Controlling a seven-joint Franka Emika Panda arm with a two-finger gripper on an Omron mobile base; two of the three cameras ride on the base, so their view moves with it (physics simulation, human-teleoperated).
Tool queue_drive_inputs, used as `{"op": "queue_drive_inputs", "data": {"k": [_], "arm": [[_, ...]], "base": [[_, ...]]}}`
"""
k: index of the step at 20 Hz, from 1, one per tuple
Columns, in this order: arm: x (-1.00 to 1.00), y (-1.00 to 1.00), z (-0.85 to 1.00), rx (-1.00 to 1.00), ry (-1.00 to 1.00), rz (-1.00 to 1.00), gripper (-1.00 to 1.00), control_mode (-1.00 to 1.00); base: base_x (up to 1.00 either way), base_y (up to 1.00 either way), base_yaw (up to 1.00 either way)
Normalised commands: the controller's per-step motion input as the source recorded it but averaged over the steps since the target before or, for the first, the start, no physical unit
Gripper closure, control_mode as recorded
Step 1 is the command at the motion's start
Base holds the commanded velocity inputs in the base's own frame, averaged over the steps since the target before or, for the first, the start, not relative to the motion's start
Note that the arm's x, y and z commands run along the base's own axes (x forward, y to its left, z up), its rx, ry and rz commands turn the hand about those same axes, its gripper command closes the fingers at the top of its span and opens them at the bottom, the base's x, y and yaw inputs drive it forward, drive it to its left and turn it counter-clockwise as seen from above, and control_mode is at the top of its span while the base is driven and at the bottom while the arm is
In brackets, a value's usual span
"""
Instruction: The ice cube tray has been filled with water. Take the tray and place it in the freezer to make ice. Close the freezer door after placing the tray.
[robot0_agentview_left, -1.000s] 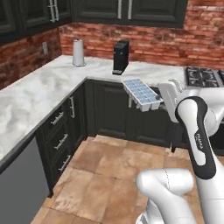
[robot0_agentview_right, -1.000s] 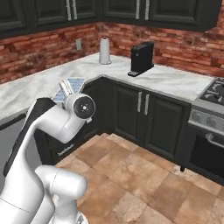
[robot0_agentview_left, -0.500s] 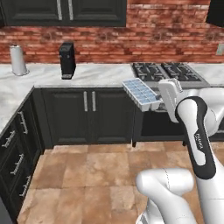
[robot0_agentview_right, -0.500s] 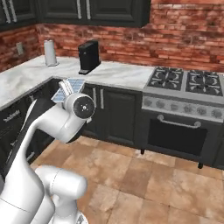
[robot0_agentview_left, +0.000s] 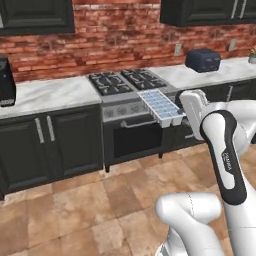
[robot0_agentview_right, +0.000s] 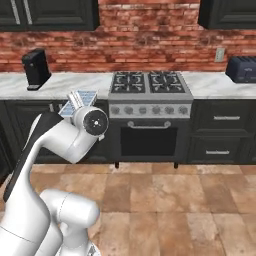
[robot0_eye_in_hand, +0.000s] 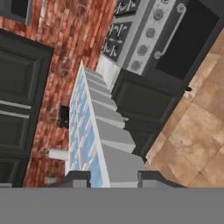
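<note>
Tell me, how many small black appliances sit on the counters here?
2: a tall black coffee machine on the counter left of the stove, and a dark toaster on the counter right of it.

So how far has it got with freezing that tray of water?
Done: the pick-up. The gripper is shut on the ice cube tray, which is off the counter, in the air in front of the stove, its cells pale blue with water.
In hand: carrying the tray across the kitchen.
Left: no freezer is in sight from here, so reaching it, putting the tray inside and closing the door all remain.
</note>
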Motion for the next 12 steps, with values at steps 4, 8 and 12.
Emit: {"op": "queue_drive_inputs", "data": {"k": [4,8,12], "arm": [[0.0,0.0,0.0,0.0,0.0,0.0,1.0,1.0],[0.0,0.0,0.0,0.0,0.0,0.0,1.0,1.0],[0.0,0.0,0.0,0.0,0.0,0.0,1.0,1.0]], "base": [[-0.14,-0.19,-0.57],[-0.14,-0.19,-0.57],[-0.14,-0.19,-0.56]]}}
